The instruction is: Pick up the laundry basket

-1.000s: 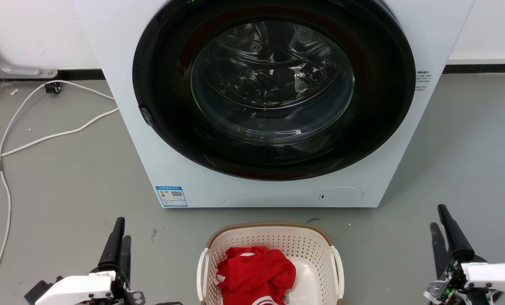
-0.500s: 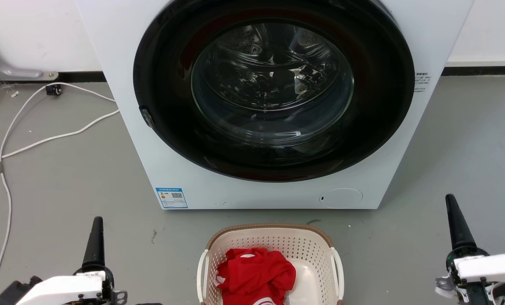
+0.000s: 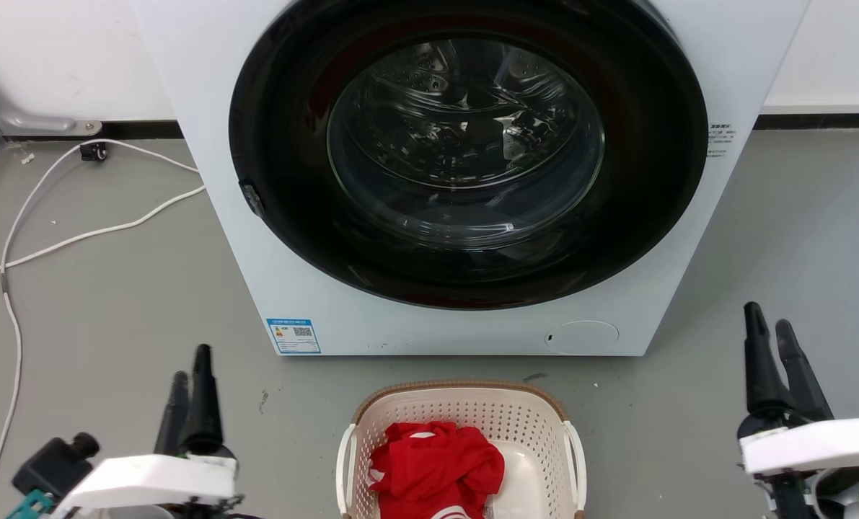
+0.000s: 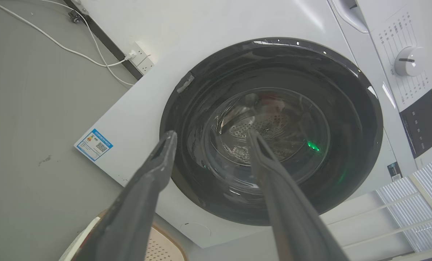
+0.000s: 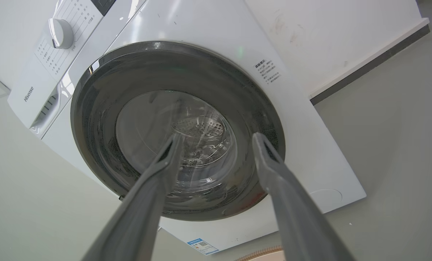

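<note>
Cream laundry basket [image 3: 472, 412], mouth up, long axis unclear; left claw [image 3: 191, 362] and right claw [image 3: 768, 317] spread.

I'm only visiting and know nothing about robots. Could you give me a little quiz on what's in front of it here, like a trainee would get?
1. True or false: the door of the washing machine is shut.
2. What lies in the laundry basket? A) a red garment B) blue towels C) nothing
3. Fill in: the left gripper and right gripper, one on each side of the basket, are both ____ and hold nothing.

Key: 1 true; 2 A; 3 open.
</note>
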